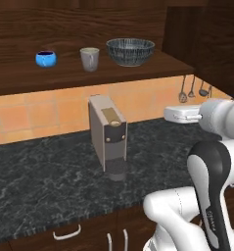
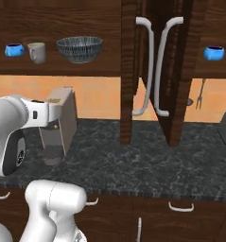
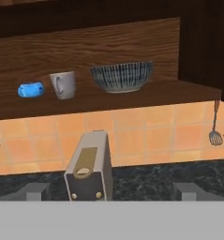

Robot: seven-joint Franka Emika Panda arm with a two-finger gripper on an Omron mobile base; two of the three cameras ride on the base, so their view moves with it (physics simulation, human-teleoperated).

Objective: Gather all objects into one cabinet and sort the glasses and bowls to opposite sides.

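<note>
**Three vessels lined up on the open shelf, a fourth behind the far doors**

The wide dark brown wood-grain wall cabinet (image 1: 89,73) stands open on its left part, its long shelf bare to view; on that shelf, from left to right, sit a small glossy blue bowl (image 1: 45,59), a plain grey-beige tapered mug with a handle (image 1: 89,59) and a large dark grey bowl with fine pale stripes (image 1: 130,51); the three stand in a row, near one another but apart, all upright; the mug lies between the two bowls.

In the right base view the same row shows at the upper left; past the two tall doors with curved grey bar handles (image 2: 152,66), which hang ajar edge-on, a second small glossy blue bowl (image 2: 213,52) rests on the shelf at the far right, well apart from the other three.

Below the shelf, on the black speckled stone counter (image 1: 40,176), stands the boxy beige-and-brown coffee machine (image 1: 107,137), against an orange tiled wall (image 1: 20,117); grey kitchen utensils (image 1: 192,89) hang on that wall at the right.

The white arm reaches out over the counter; the gripper (image 3: 111,191) hangs level with the coffee machine's top and faces the shelf; its two dark fingertips (image 3: 33,191) stand wide apart with nothing between them.
</note>
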